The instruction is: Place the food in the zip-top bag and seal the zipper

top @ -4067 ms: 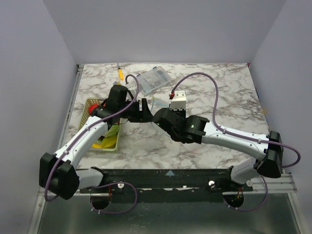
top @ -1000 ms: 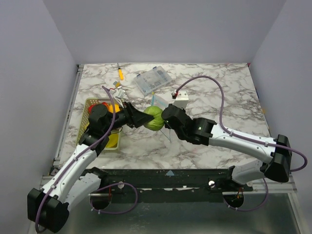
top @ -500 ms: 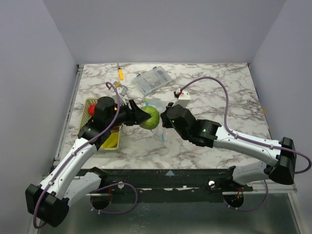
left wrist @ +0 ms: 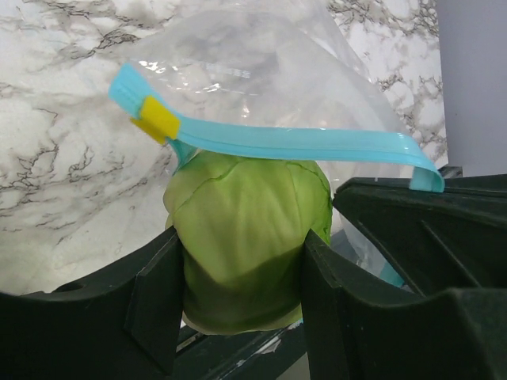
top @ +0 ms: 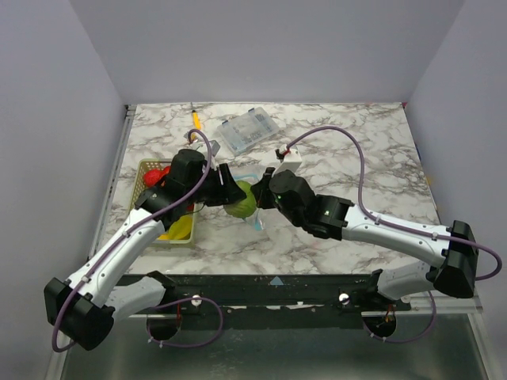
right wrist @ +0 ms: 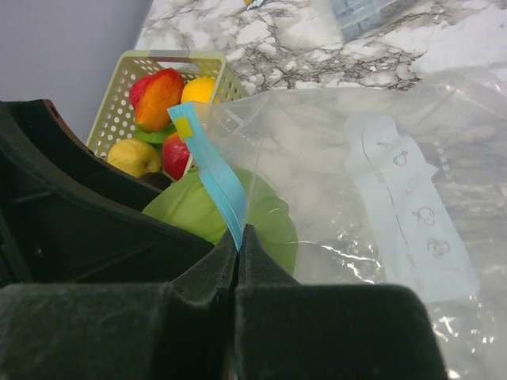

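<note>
Left wrist — green vegetable (left wrist: 242, 237) between the fingers (left wrist: 150, 317), below the zipper (left wrist: 301, 143)

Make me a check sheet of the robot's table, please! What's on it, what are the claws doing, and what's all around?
Surface: white marble-patterned table.
Job's things: green toy vegetable at the mouth of the zip-top bag, just under the blue zipper; how far inside, cannot tell. More toy food sits in the basket.
Clutter: clear compartment box and orange-handled tool at the far side.
Grippers: left gripper holds the green toy vegetable; right gripper is shut on the zipper.
Cables: purple cables run along both arms, one looping above the table.
Surroundings: plain grey walls on three sides.
</note>
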Robot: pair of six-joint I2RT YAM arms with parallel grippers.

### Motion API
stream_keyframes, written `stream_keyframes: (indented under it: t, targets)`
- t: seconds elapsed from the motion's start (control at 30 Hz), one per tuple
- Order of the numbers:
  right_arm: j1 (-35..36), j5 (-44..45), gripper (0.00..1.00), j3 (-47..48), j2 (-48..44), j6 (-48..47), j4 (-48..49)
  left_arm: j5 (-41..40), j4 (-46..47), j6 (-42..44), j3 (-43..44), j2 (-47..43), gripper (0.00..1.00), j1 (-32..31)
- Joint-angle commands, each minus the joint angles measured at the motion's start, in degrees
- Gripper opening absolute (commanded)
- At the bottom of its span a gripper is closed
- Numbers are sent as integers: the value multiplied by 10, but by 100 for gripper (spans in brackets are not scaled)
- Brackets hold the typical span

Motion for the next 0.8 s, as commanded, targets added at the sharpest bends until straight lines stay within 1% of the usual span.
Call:
stream_keyframes:
  t: [0.0, 0.23, 0.37, 0.47, 0.5, 0.57, 0.6, 0.63, 0.7, 0.77]
  targets:
    - [2, -13, 1, 14, 12, 16, 12, -25, -15, -20, 23, -11, 55, -8]
    - [0, -15, 1, 11, 9, 71, -3, -23, -1, -51, 19, -37, 75, -8]
    - [-5, -19, 0, 3, 8, 97, -3, -18, -7, -71, 22, -51, 82, -7]
    - [-14, -39, 1, -7, 5, 123, -2, -12, 16, -91, 9, -69, 82, -7]
    - [-16, -42, 0, -9, 5, 131, -3, -12, 25, -97, 4, -74, 80, -7]
    - [-17, -44, 0, -11, 3, 133, -3, -20, 31, -105, -2, -78, 67, -7]
    - [-17, -45, 0, -11, 1, 133, -3, -27, 33, -103, -5, -78, 54, -7]
    - [-17, -45, 1, -11, -1, 127, -1, -40, 26, -98, -3, -75, 44, -7]
    - [-17, -64, 1, -5, -3, 85, 17, -57, 10, -85, 3, -62, 33, -7]
    - [-17, -80, 1, 10, 4, 66, 14, -63, -4, -81, 9, -46, 27, -7]
